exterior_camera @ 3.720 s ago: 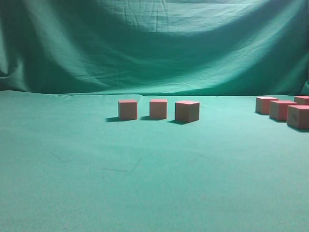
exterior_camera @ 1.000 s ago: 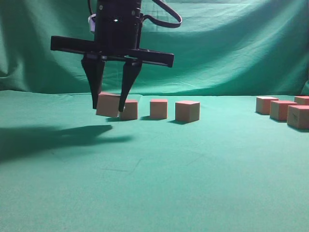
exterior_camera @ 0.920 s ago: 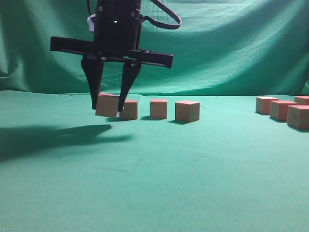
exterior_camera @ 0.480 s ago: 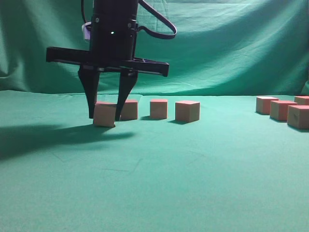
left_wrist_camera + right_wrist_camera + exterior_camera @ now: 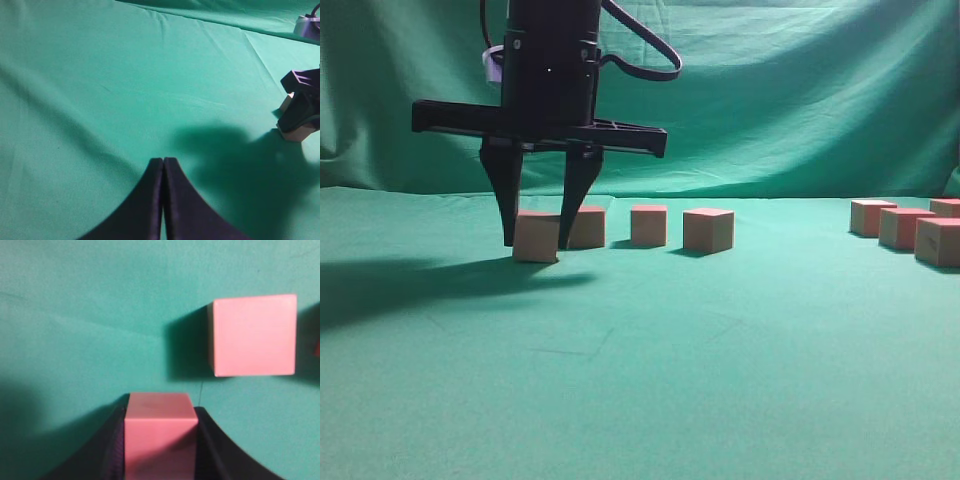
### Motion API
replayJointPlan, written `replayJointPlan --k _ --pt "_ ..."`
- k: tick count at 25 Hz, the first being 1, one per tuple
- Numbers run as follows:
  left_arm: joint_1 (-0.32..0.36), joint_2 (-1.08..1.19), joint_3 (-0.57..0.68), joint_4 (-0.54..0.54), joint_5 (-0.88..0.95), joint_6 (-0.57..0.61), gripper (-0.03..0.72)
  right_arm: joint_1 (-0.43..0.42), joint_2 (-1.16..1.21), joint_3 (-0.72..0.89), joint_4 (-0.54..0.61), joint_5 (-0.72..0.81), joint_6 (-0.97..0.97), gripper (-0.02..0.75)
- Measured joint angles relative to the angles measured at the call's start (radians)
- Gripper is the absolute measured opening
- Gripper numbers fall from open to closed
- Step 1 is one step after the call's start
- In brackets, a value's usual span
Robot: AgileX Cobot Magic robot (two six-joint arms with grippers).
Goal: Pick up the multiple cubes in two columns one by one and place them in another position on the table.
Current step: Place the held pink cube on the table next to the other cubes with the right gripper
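Note:
My right gripper (image 5: 535,243) reaches across to the left of the exterior view and is shut on a pinkish-red cube (image 5: 537,237), whose base rests on the green table (image 5: 650,360). In the right wrist view the held cube (image 5: 159,435) sits between the jaws (image 5: 160,412). Three more cubes stand in a row behind and to its right (image 5: 588,227), (image 5: 648,225), (image 5: 708,230); one of the row also shows in the right wrist view (image 5: 254,335). My left gripper (image 5: 163,162) is shut and empty over bare cloth.
Several more cubes stand grouped at the right edge (image 5: 904,228). The left wrist view shows the right gripper's fingers (image 5: 302,100) and the held cube (image 5: 299,134) at its right edge. A draped green backdrop (image 5: 770,100) rises behind the table.
The right gripper came into view carrying a cube, moved slightly left and came down. The cube, held above the cloth earlier, now rests on it in front of the row's left end.

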Motion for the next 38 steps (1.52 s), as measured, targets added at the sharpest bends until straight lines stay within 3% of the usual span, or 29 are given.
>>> replayJointPlan --k 38 --pt "0.000 0.000 0.000 0.000 0.000 0.000 0.000 0.000 0.002 -0.071 -0.045 0.060 0.006 0.267"
